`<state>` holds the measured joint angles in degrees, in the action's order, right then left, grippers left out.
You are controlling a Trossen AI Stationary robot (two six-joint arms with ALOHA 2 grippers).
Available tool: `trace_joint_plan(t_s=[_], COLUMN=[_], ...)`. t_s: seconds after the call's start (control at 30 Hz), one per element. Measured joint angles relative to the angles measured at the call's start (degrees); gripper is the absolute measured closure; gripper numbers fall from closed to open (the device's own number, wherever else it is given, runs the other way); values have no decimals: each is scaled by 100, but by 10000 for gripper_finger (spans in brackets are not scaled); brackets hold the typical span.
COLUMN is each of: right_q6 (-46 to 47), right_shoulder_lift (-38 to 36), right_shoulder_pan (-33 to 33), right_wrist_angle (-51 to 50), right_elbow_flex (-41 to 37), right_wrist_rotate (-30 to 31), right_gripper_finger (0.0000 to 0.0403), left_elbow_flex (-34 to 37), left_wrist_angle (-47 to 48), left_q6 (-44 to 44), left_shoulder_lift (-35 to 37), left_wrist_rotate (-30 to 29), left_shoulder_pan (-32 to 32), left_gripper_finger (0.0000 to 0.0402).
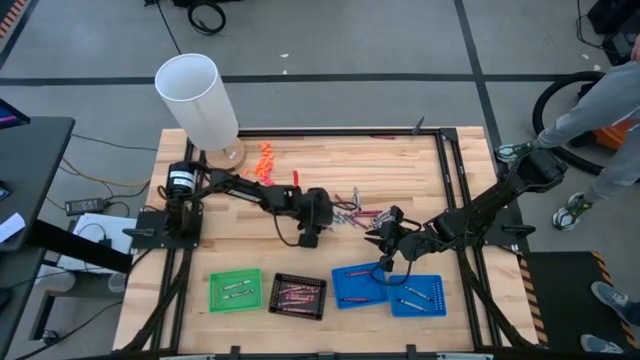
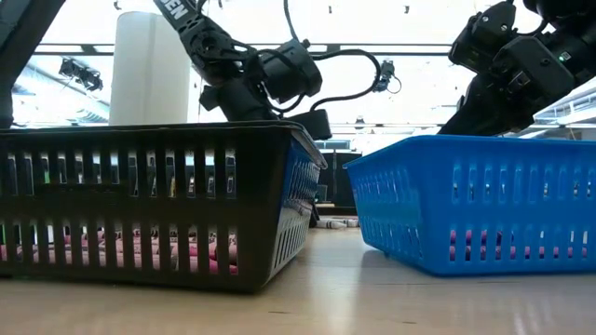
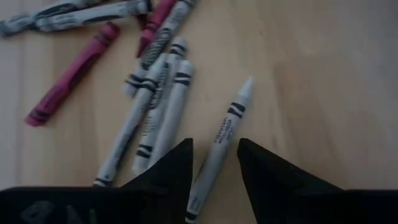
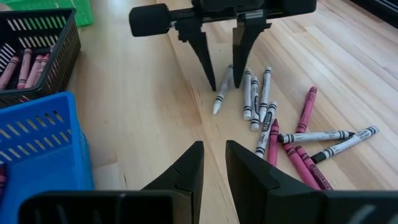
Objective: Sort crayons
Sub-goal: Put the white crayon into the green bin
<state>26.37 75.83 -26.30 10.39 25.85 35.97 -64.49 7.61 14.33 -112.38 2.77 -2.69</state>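
While the left claw [image 4: 222, 73] straddles one grey crayon [image 3: 219, 142] beside the crayon pile [image 4: 292, 134] on the counter [image 4: 143, 118], fingers spread, closing off-centre could flick it or catch neighbours. Right claw [image 4: 213, 163] waits near the pile, spread.

The crayons [image 3: 225, 127] carry label print too blurred to read.

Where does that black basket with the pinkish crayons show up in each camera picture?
High view: black basket, near table edge, between green and blue trays.
Low view, filling the left.
Left wrist view: not in it.
Right wrist view, upper left.
Shared landmark: blue basket beside it.
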Motion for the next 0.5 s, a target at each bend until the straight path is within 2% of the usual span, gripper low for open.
trace_joint_plan(t_s=[0.37, 0.5], right_q6=[0, 4], right_shoulder_lift=[0, 0], right_shoulder_pan=[2, 2], right_wrist_angle=[29, 31], right_elbow_flex=[0, 0], right_wrist_rotate=[-38, -65], right_gripper_finger=[325, 325], left_elbow_flex=[-7, -7], left_wrist_angle=[419, 486], left_q6=[21, 0], left_shoulder_lift=[16, 14], left_wrist_rotate=[143, 146], left_shoulder_pan=[28, 34], left_gripper_finger=[262, 293])
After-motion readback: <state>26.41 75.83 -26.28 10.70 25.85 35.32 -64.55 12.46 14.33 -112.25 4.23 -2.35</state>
